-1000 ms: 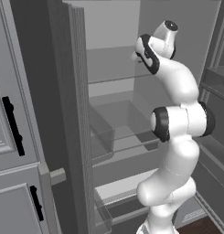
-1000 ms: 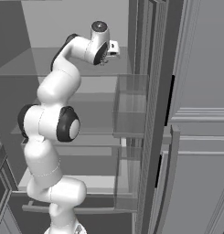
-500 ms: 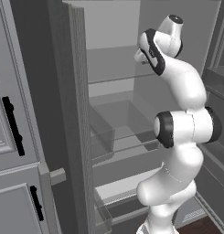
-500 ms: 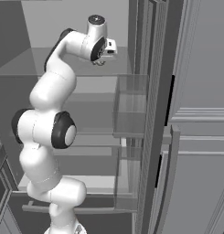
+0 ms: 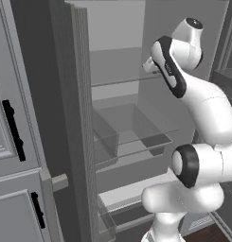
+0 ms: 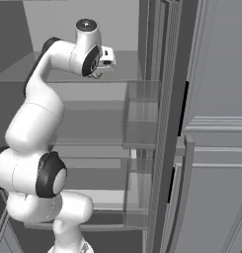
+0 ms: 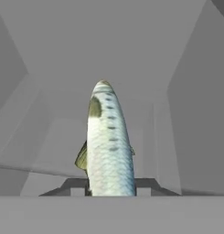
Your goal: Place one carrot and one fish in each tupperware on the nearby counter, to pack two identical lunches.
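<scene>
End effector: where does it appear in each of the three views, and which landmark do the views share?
Left base view: the end effector is in the upper right of centre, peeking out left of the wrist.
Right base view: upper left of centre, just under the white hand.
Hand view: bottom centre, closed on the fish that points away.
Shared landmark: the fridge's grey back wall.

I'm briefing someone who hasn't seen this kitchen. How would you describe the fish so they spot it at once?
Start at the open grey fridge and follow the white arm up to its gripper by the upper shelf. The fish sticks out lengthwise between the gripper's fingers. It is slim, pale silver with dark spots and olive-green fins, the only coloured thing among grey walls.
</scene>
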Controlling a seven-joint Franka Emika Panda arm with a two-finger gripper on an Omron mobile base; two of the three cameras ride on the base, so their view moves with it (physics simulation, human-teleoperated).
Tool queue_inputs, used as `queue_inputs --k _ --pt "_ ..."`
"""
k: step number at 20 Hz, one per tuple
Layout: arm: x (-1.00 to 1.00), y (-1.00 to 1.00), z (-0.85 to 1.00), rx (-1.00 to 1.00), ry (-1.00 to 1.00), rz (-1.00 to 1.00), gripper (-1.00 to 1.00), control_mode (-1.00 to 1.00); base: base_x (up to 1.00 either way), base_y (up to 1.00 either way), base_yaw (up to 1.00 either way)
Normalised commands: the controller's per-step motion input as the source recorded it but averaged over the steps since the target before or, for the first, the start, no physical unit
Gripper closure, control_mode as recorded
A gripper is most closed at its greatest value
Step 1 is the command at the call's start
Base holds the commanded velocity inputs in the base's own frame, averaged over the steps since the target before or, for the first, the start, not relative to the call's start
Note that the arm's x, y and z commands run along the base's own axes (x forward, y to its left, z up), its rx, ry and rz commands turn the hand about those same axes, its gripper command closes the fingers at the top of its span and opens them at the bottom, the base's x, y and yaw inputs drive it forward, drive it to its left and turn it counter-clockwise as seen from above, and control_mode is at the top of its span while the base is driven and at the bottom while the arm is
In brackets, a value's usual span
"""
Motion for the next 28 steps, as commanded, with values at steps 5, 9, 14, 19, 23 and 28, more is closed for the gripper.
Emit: queue_inputs --k 5,9,14,19,23,28 --pt "-1.0 0.0 -0.19 0.0 -0.1 0.0 1.0 -1.0 0.0 0.0 0.0" --pt "-1.0 0.0 -0.59 -0.03 0.01 0.0 1.0 -1.0 0.0 0.0 0.0" --pt "-1.0 0.2 -0.82 -0.1 0.03 0.0 1.0 -1.0 0.0 0.0 0.0" --pt "-0.8 0.2 -0.67 -0.09 0.07 0.0 1.0 1.0 -0.2 0.0 0.0" --pt "0.0 0.0 0.0 0.0 0.0 0.0 1.0 1.0 -1.0 0.0 0.0" --pt "0.0 0.0 0.0 0.0 0.0 0.0 1.0 1.0 -1.0 -0.04 0.07"
